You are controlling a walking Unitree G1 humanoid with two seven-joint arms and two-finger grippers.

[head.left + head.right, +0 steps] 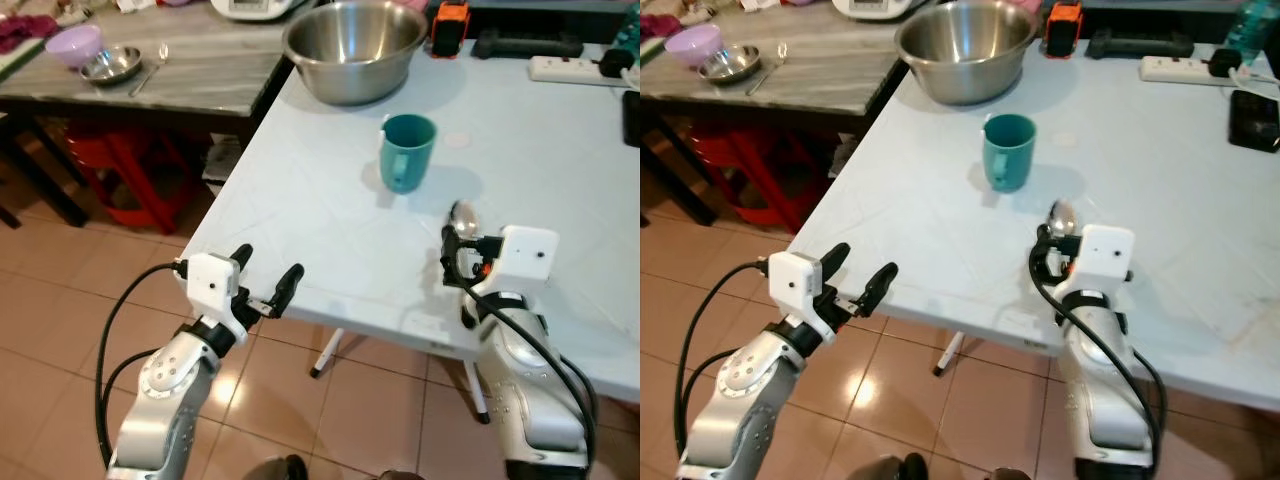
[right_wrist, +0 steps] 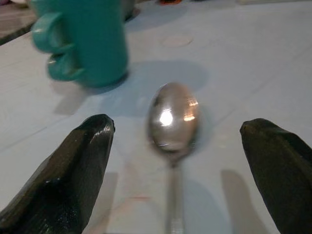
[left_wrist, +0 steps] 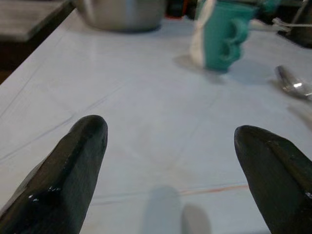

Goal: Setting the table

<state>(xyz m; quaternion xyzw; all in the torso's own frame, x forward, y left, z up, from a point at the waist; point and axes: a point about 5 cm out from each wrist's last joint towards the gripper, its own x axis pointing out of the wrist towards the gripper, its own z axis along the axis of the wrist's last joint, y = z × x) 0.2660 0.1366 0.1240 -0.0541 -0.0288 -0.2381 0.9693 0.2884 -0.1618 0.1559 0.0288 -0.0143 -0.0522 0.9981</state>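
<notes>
While the right gripper (image 2: 178, 161) sits low over the pale blue table (image 1: 330, 190), its two black fingers (image 2: 73, 170) are spread wide apart and hold nothing. Between them lies a shiny metal spoon (image 2: 173, 117), flat on the table, with its round end toward the cup. Just past the spoon stands a teal cup (image 1: 407, 152), upright, with its handle on the near side. Farther back sits a big silver bowl (image 1: 355, 48). Behind that are an orange and black thing (image 1: 451, 28) and a white power strip (image 1: 575, 68) near the far edge. The left gripper (image 1: 265, 275) hangs at the near edge of the table, well apart from the spoon. Its fingers (image 3: 73, 165) are also wide open and empty, and they point across the bare tabletop toward the cup. Off to the left stands a darker wooden table (image 1: 200, 75) with a purple bowl (image 1: 73, 44), a small metal dish (image 1: 110, 65) and another spoon (image 1: 150, 68) on it. Under that table is a red stool (image 1: 130, 170) on the brown tiled floor (image 1: 60, 300).
</notes>
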